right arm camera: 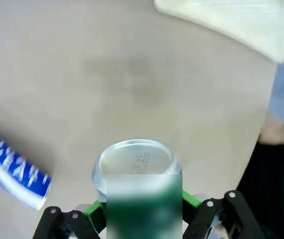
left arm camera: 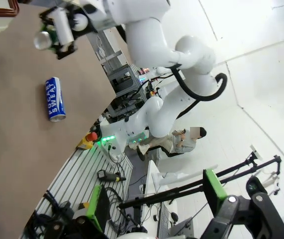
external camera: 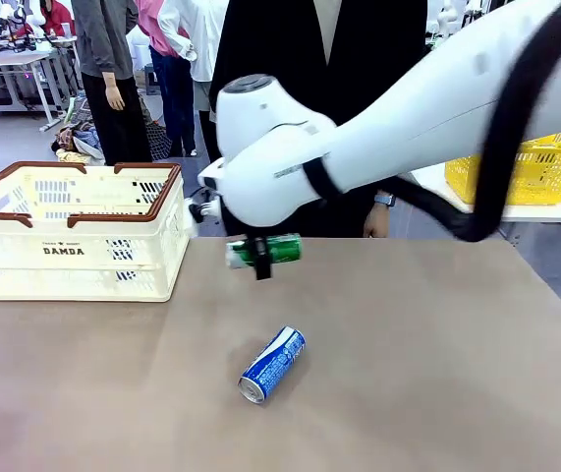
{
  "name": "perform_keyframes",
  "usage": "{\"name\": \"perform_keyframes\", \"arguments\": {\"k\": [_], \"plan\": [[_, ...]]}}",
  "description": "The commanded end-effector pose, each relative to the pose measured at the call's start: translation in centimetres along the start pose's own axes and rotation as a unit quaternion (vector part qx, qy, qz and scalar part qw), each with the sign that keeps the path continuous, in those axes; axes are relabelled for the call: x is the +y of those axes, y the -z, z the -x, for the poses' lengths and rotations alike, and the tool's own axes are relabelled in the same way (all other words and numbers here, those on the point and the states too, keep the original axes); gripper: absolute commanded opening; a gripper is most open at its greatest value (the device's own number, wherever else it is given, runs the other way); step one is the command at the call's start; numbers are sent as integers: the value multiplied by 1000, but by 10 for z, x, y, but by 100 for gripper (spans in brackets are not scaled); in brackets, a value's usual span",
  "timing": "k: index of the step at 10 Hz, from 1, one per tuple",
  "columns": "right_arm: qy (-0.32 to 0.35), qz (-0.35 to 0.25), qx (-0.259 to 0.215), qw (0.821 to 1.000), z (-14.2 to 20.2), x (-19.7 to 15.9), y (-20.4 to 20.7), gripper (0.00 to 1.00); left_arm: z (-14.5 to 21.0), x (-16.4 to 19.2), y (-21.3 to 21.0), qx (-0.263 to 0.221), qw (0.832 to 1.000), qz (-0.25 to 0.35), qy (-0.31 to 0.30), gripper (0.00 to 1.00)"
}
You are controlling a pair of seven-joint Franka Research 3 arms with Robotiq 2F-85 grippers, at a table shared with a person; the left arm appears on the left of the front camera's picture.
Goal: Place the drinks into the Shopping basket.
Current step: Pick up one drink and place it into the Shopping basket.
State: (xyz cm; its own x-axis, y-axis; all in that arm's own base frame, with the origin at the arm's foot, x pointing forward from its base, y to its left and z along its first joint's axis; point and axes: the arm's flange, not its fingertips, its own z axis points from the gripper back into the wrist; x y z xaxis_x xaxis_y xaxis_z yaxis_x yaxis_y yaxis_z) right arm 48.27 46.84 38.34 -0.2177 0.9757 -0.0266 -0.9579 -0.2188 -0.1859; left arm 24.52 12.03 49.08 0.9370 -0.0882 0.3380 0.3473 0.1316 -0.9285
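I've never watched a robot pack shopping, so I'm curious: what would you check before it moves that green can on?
1. Grip: right arm's fingers clamp the green can: ok.
2. Can lifted off the table: ok.
3. Can above the Shopping basket: not ok, it hangs to its right.
4. Basket top open: ok.
5. The blue can out of the way, lying nearer the robot: ok.

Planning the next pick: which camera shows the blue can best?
Front view: the blue-and-white can lies whole on its side on the table. The left wrist view shows the can whole too, but smaller and skewed. The right wrist view cuts it off at the picture's left edge.
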Motion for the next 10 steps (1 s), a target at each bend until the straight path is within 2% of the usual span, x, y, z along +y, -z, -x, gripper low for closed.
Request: {"name": "perform_keyframes", "arguments": {"k": [1, 4, 7, 10], "plan": [[-8, -5, -23, 1000, -26, -15, 20, 0, 0, -3, 1, -8, 1000, 12, 2, 100], [-12, -49, -31, 998, -38, 7, 53, 0, 0, -3, 1, -8, 1000, 12, 2, 100], [13, -65, -29, 997, -29, 23, 57, 0, 0, -3, 1, -8, 1000, 12, 2, 100], [17, -91, -4, 996, -27, 30, 61, 0, 0, -3, 1, -8, 1000, 12, 2, 100]]}}
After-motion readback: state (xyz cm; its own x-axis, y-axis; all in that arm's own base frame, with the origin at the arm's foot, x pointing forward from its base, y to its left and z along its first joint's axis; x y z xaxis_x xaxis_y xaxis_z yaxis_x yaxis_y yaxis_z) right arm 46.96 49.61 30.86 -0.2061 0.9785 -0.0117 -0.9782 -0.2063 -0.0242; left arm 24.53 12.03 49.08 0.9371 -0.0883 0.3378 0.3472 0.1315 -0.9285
